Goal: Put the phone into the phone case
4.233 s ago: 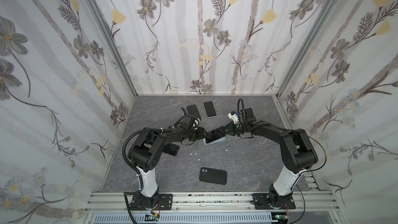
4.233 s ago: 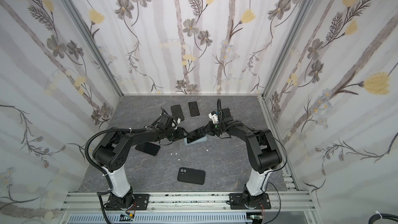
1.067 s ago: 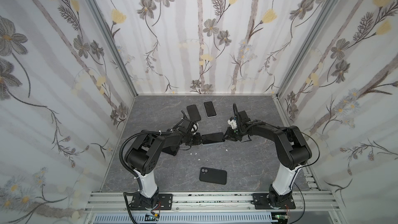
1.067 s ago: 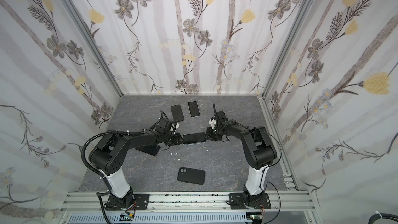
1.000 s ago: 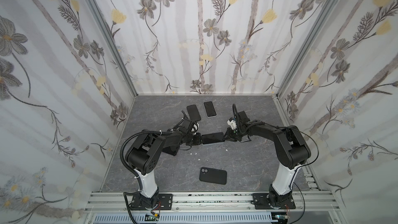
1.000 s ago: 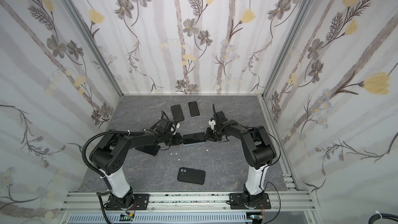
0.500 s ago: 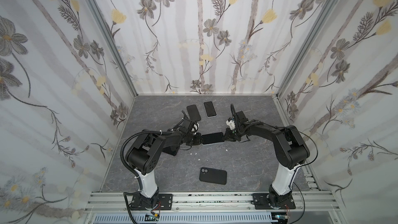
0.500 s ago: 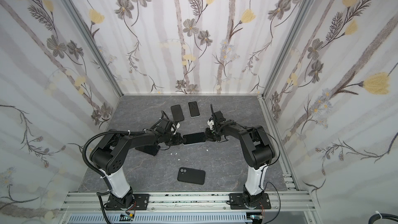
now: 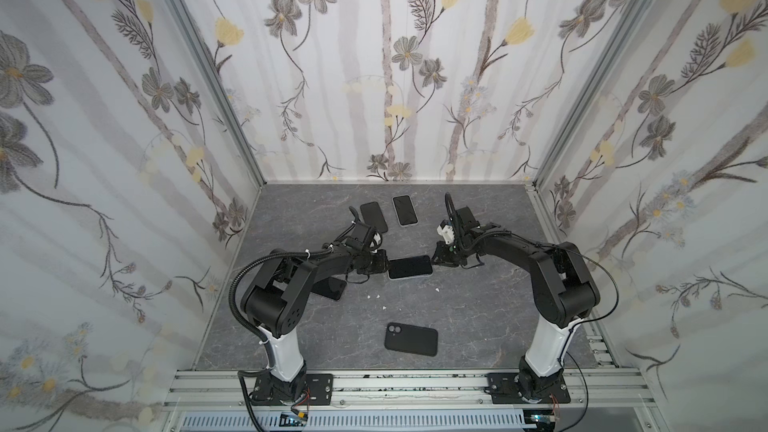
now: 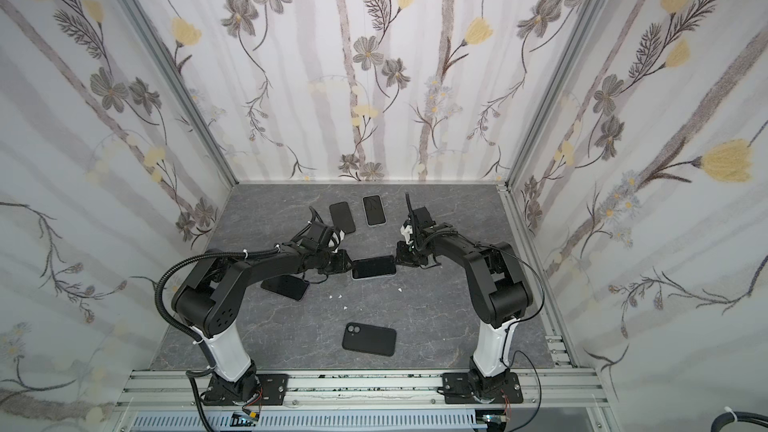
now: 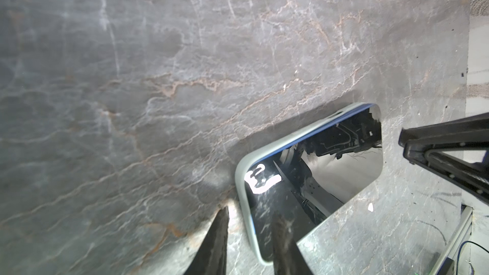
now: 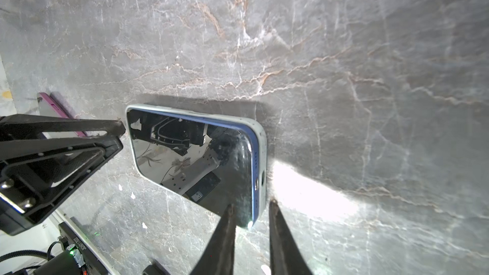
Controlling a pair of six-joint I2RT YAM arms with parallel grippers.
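Grey marbled table (image 9: 478, 317) inside a flower-papered enclosure. Both arms are mounted at the near rail and reach inward to the centre.

The left gripper (image 9: 385, 263) is at the left end of the phone (image 9: 410, 268) and the right gripper (image 9: 434, 258) at its right end. Both sets of jaws are slightly parted. On each, one fingertip (image 11: 280, 231) is over the screen and the other is on the table just outside the rim, so neither is gripping.

The phone lies flat and screen up at mid-table, seated in a pale phone case (image 11: 242, 175). Its blue edge shows along the far long side and at the right end.

A black case (image 9: 411, 339) lies back up, near centre. A dark phone (image 9: 332, 288) is partly under the left arm. Two more phones (image 9: 374, 217) (image 9: 404, 210) lie side by side at the far centre. White specks (image 9: 376, 296) are scattered just near of the cased phone.
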